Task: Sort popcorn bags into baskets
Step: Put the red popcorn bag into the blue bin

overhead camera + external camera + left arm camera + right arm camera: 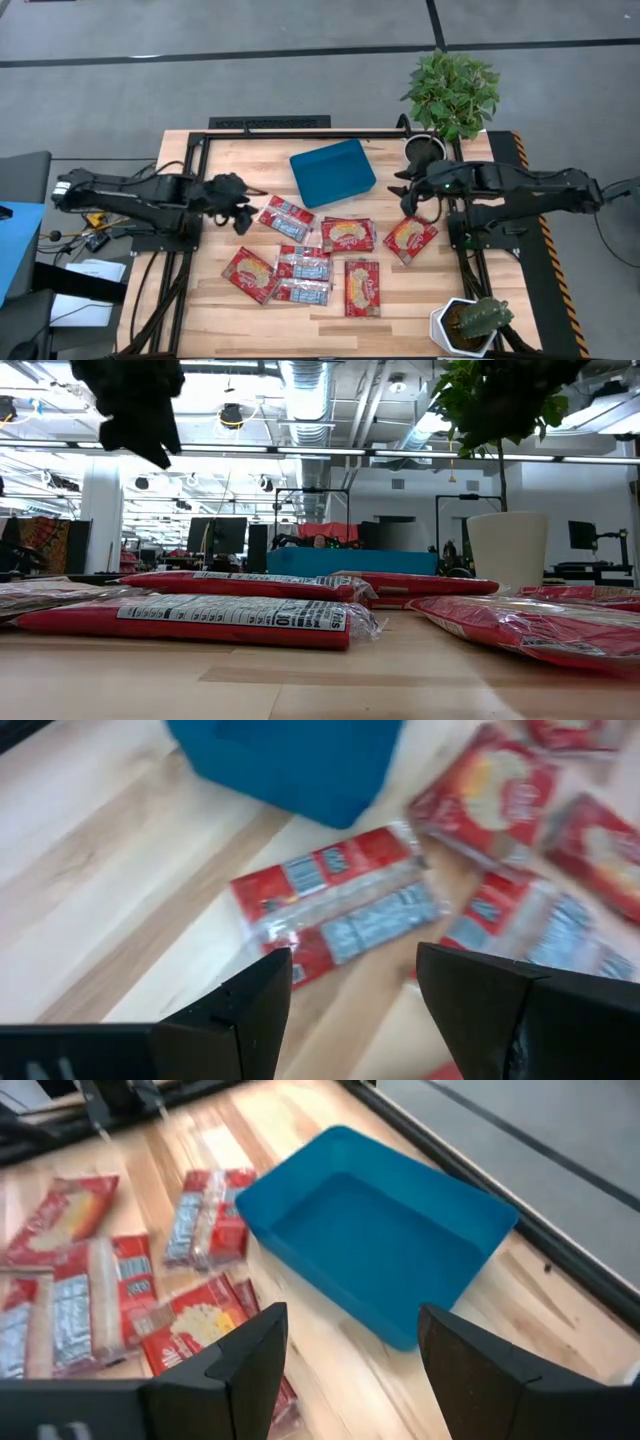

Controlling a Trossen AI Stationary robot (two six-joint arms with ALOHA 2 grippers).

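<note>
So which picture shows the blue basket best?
The right wrist view: the blue basket looks biggest there, and you see its empty inside. The high view shows it whole but small, the left wrist view just a corner, the low view only its side.

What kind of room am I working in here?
Probably an open lab or workshop: exposed ceiling ducts, monitors on desks behind, and a wooden table on a black frame.

1. Nearest popcorn bag (200,622), low view, lying flat on the counter: white panel with black print. Only the digits "10" can be made out at its right end.
2. Remaining print on that panel: too small to read.
3. Other popcorn bags, all views: label artwork and print visible, none legible.
4. Teal basket (375,1230): carries no readable marking.
</note>
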